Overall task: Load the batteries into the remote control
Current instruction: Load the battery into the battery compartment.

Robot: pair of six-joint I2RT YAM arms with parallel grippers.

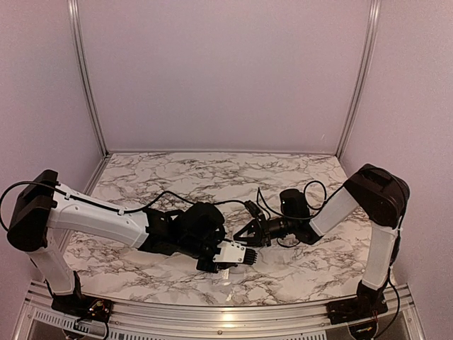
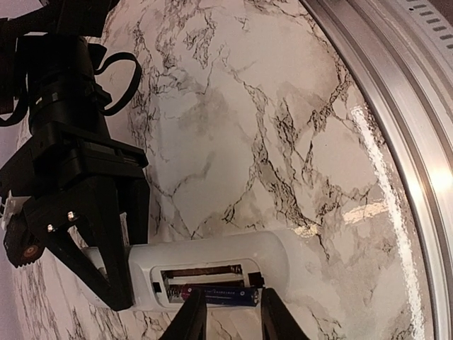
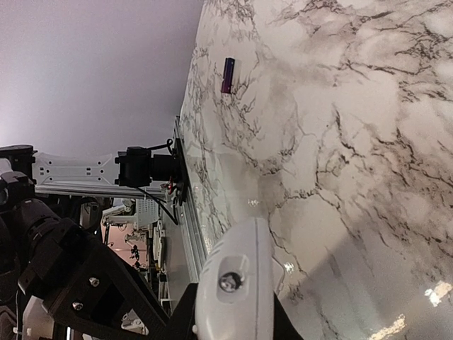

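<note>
Our right gripper [image 3: 233,315] was clamped on the remote control [image 2: 272,251]. Our left gripper [image 2: 230,303], fingers [image 2: 187,320] slightly parted, flanked the seated battery [image 2: 216,295]; we couldn't tell if it gripped.

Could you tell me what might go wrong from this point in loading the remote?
The second battery lies loose on the marble table, away from the remote control; it may roll when a hand reaches for it.
The compartment is uncovered with one slot empty, so the seated battery could slip out if the remote tilts.
The right hand clamps the remote only at one end; pressing might twist it.
</note>
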